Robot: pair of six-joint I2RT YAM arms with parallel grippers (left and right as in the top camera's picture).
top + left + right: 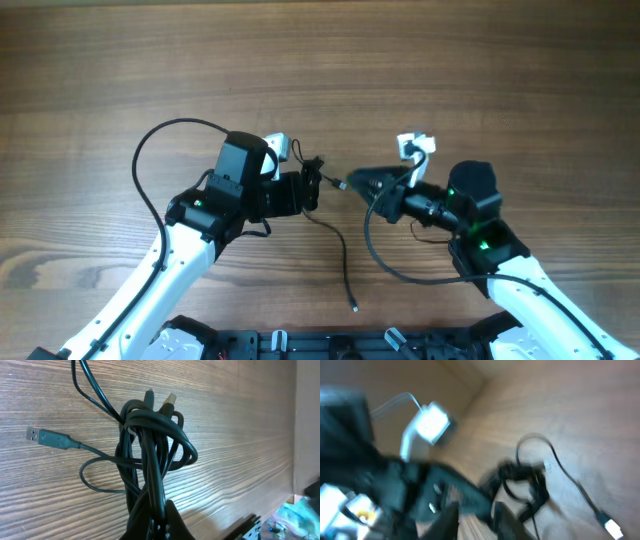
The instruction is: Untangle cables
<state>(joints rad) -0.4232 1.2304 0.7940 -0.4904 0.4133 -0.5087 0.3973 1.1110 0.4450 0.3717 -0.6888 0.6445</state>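
The cables (150,450) are thin black cords wound into a tight bundle, held just above the wooden table. My left gripper (160,522) is shut on the bundle's lower end. One strand runs off to a grey USB plug (42,436). From overhead, the left gripper (312,188) holds the bundle at the table's middle, and a loose strand (343,262) trails toward the front. My right gripper (352,183) points at the bundle from the right, close to it. The right wrist view is blurred: the right gripper (476,506) stands open with bare wood between its fingers, short of the bundle (527,482).
A thick black arm wire (150,150) arcs out left of the left arm. Another (385,262) arcs through the air by the right arm. A black rail (300,345) runs along the front edge.
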